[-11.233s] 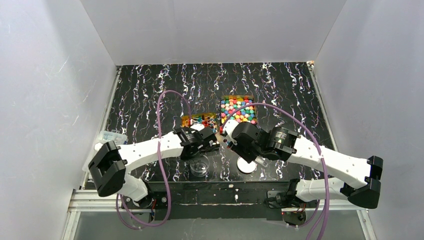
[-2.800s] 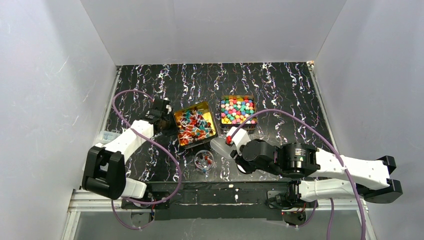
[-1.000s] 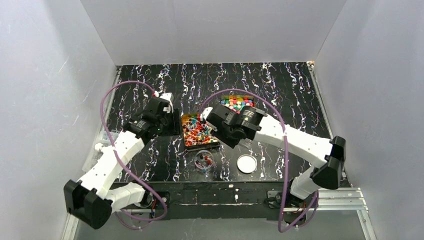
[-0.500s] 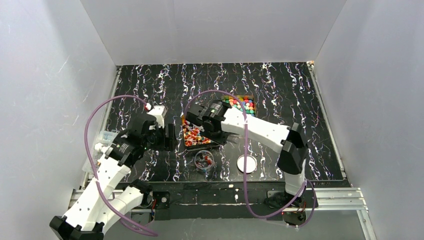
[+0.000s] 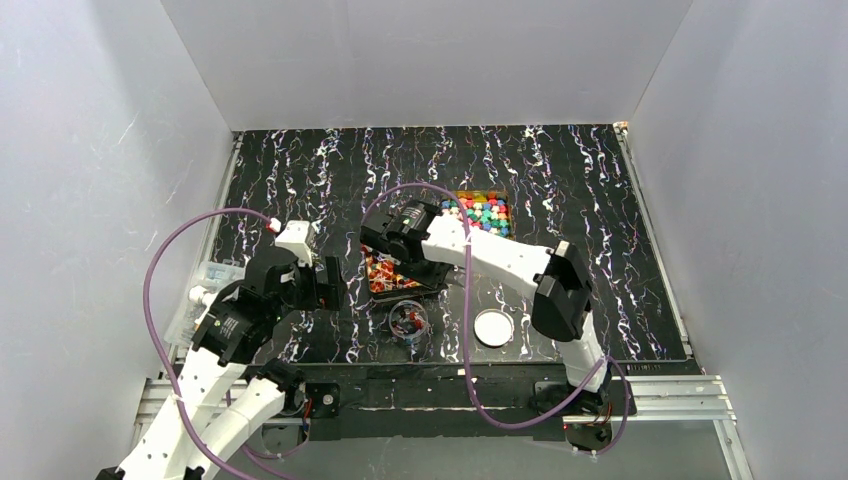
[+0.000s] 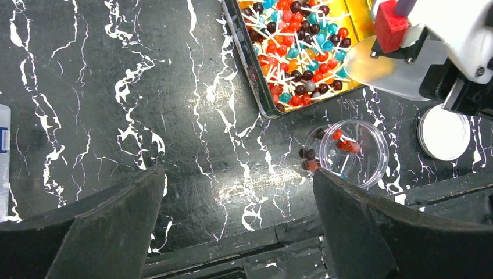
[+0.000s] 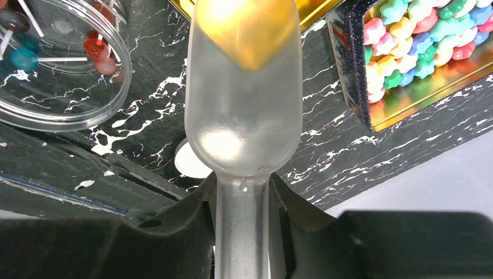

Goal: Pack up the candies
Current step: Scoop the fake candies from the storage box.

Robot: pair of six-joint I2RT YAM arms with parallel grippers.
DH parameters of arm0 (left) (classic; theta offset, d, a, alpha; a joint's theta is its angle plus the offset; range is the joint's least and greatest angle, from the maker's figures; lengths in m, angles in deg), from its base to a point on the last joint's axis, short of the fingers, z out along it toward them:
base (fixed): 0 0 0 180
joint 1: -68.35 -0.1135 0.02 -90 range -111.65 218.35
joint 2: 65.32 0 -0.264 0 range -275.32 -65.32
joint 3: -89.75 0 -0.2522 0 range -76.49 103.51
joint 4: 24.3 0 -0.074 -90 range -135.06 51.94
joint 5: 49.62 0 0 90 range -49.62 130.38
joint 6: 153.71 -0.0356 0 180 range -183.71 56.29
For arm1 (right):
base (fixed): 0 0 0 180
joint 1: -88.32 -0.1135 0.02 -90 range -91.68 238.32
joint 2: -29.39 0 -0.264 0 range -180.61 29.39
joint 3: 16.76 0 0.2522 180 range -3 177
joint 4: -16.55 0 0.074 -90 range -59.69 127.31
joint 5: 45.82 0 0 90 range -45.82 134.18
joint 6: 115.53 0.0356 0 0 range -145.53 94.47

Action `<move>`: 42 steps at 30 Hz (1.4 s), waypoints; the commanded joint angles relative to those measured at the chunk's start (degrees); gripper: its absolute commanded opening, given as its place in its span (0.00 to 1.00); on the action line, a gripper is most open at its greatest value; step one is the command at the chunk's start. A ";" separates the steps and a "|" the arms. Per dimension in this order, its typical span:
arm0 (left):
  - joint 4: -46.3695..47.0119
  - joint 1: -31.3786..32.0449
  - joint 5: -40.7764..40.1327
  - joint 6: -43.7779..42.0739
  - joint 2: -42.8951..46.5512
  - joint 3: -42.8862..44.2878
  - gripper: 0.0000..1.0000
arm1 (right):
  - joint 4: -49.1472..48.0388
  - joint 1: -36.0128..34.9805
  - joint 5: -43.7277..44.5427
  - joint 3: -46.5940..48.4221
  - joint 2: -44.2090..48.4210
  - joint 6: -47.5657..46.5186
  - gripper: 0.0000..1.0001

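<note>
Candies fill two gold tins: round ones on white sticks in the nearer tin, and pink, green, blue and yellow stars in the farther tin. A few stick candies lie in a clear round dish. My right gripper is shut on the handle of a translucent scoop, which looks empty, its tip at the nearer tin's edge. My left gripper hangs open and empty over bare table left of the dish.
A round white lid lies right of the dish near the front edge. A clear plastic item sits at the table's left edge. White walls enclose three sides. The right arm stretches across the middle above both tins.
My left gripper has opened wide and drawn back towards the near left, away from the nearer tin. The right arm has swung left, bringing the scoop over that tin.
</note>
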 commanded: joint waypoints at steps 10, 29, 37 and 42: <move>0.17 0.15 -2.24 0.24 1.93 -0.93 0.98 | 1.58 -0.26 -0.13 6.53 -6.15 0.10 0.01; 0.18 0.15 -1.63 0.33 3.72 -1.23 0.98 | -0.28 1.87 -4.79 22.07 -21.04 -0.92 0.01; 0.09 0.15 -1.71 0.32 3.63 -1.45 0.98 | -5.86 3.77 -8.15 25.68 -24.35 -0.53 0.01; 0.00 0.15 -1.95 0.38 3.17 -1.54 0.98 | -11.30 5.96 -9.55 24.87 -24.19 0.28 0.01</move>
